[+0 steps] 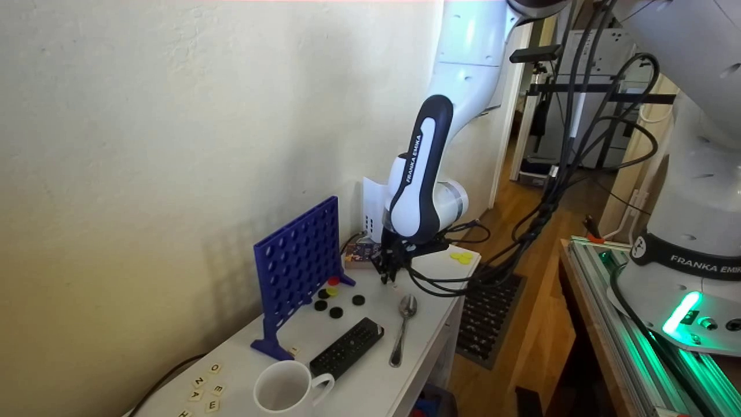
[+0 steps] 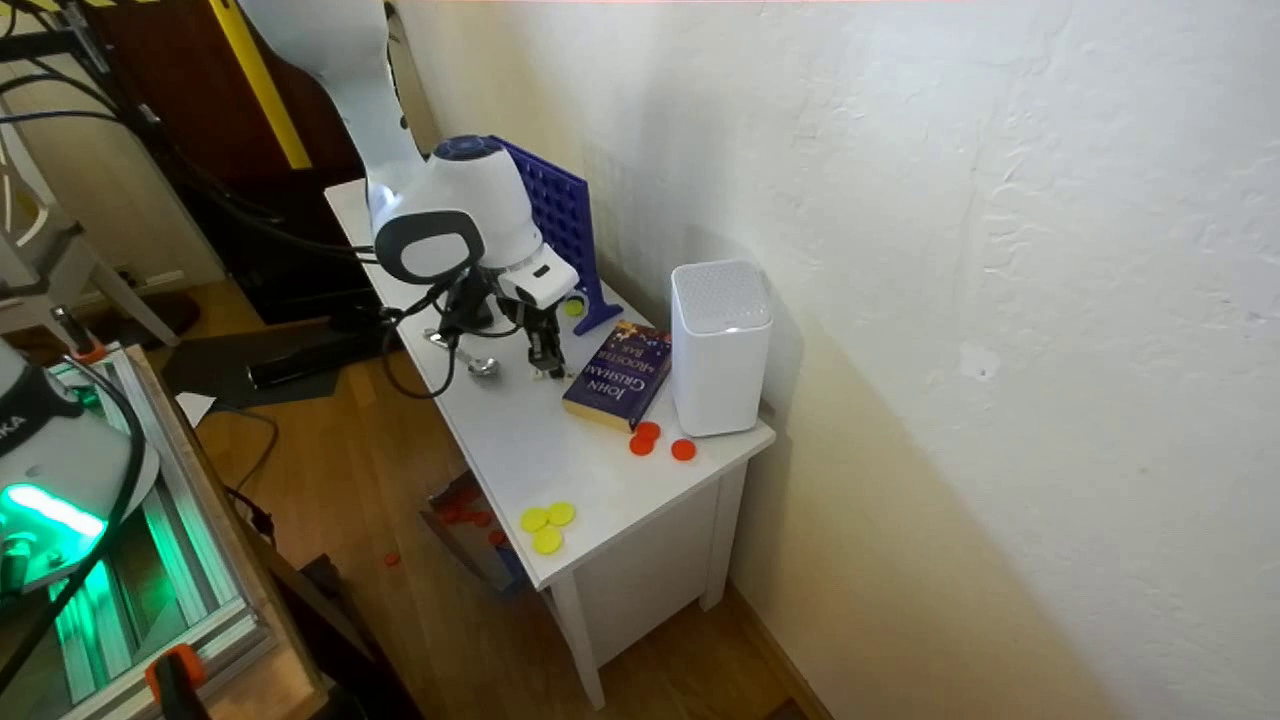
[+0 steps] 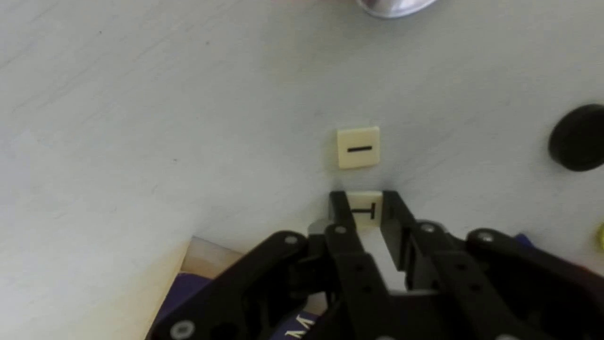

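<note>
Gripping T tile [image 3: 364, 210] by 2 opposite edges; hand [image 3: 364, 195] narrowed onto it, low at bench [image 2: 510, 440] (lift: cannot tell). Edge hold likely because a flat tile offers little else. I tile [image 3: 358, 148] just beside. Book [image 2: 622, 372] and blue grid [image 1: 301, 258] probably limit wallward reach; spoon [image 1: 407, 307] lies opposite.

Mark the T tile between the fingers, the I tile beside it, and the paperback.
T tile [image 3: 364, 207]: wrist view, middle of lettered face.
I tile [image 3: 358, 148]: wrist view, middle of lettered face.
Paperback [image 2: 621, 375]: in an exterior view, middle of front cover.
</note>
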Action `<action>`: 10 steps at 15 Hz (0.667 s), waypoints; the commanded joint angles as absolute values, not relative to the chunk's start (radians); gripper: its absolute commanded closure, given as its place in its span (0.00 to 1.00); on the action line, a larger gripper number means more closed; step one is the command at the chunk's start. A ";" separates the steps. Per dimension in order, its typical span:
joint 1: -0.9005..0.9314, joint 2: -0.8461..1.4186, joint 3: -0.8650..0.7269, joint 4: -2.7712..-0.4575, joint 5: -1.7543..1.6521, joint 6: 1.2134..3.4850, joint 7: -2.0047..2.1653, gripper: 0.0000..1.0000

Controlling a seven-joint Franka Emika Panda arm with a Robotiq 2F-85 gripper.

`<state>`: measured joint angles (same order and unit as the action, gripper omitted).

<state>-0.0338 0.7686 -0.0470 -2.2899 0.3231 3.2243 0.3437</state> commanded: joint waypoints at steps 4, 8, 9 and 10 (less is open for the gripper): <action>-0.018 0.684 -0.067 -2.359 0.359 3.212 0.378 0.95; -0.011 0.679 -0.078 -2.369 0.375 3.210 0.410 0.95; -0.010 0.680 -0.078 -2.369 0.379 3.208 0.417 0.95; -0.004 0.685 -0.080 -2.366 0.385 3.209 0.427 0.95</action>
